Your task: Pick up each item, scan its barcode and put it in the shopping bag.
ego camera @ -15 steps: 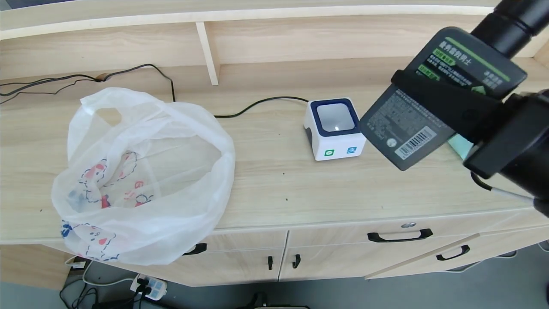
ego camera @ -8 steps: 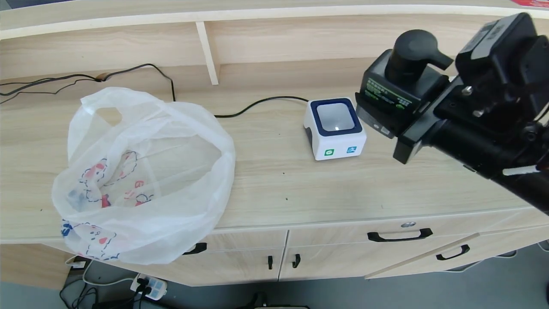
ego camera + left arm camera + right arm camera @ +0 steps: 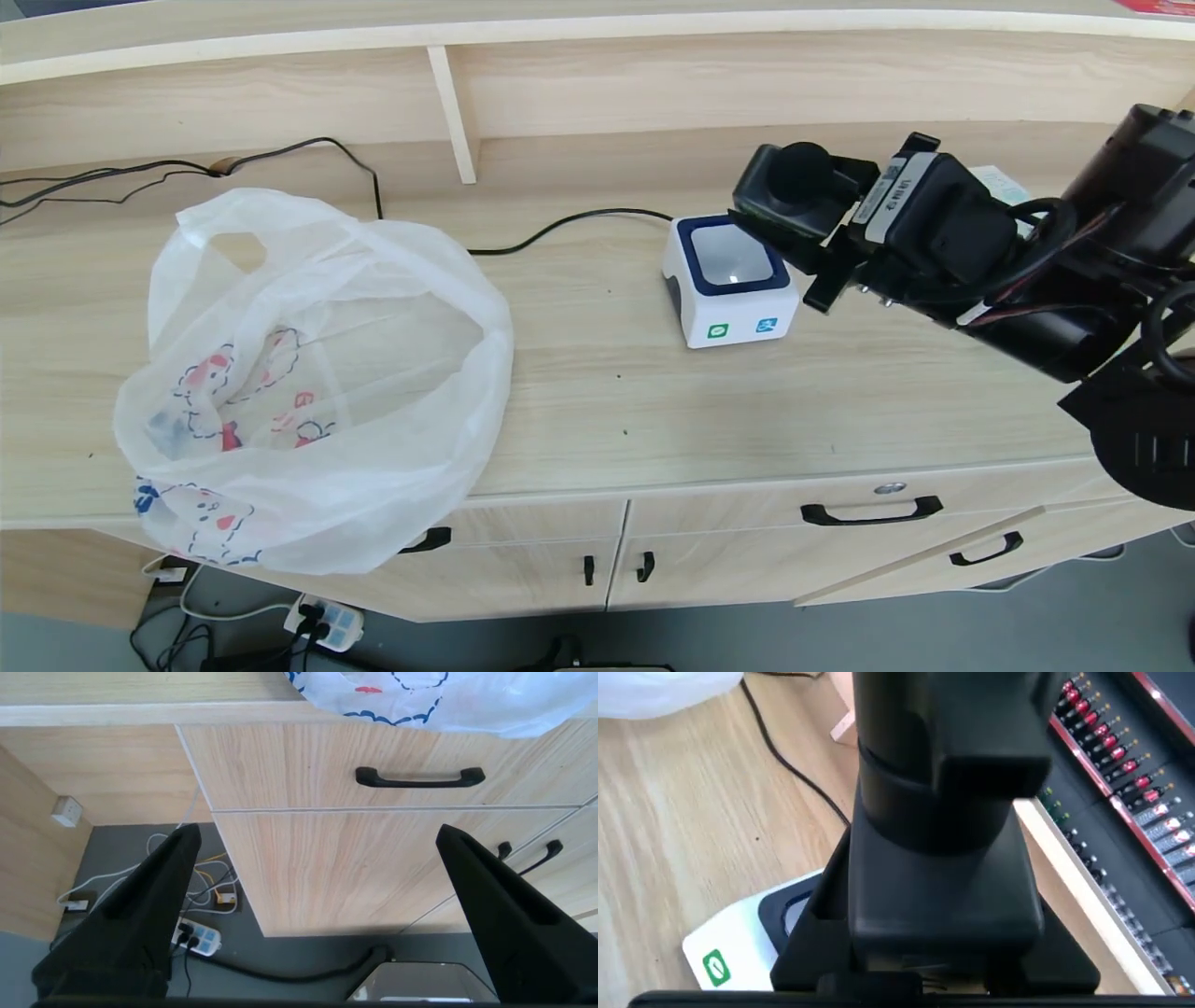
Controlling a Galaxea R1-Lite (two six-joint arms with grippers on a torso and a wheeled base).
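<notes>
You're looking at a black pump bottle (image 3: pixel 782 198) with a squared body and a rounded, dark pump head. It hangs in the air just above the far right corner of the white scanner (image 3: pixel 731 280), whose blue-framed window faces up from the worktop (image 3: pixel 607 401). In the right wrist view the bottle (image 3: pixel 943 812) stands right before the lens, with the scanner (image 3: pixel 747 943) beneath it.

You can't make out the bottle's label or barcode from either angle, and the arm covers its lower body. A pale box (image 3: pixel 1004 182) behind the right arm is mostly covered too. The contents of the white shopping bag (image 3: pixel 308 373), which slumps open at the worktop's left and hangs over the front edge, are only dim shapes through the plastic.

Your right end effector (image 3: pixel 831 238) is clamped on the bottle's body. Your left end effector (image 3: pixel 318 915) is spread wide and carries nothing. It sits out in front of the worktop facing a drawer handle (image 3: pixel 419 777), with the bag's edge (image 3: pixel 420 695) above it.
</notes>
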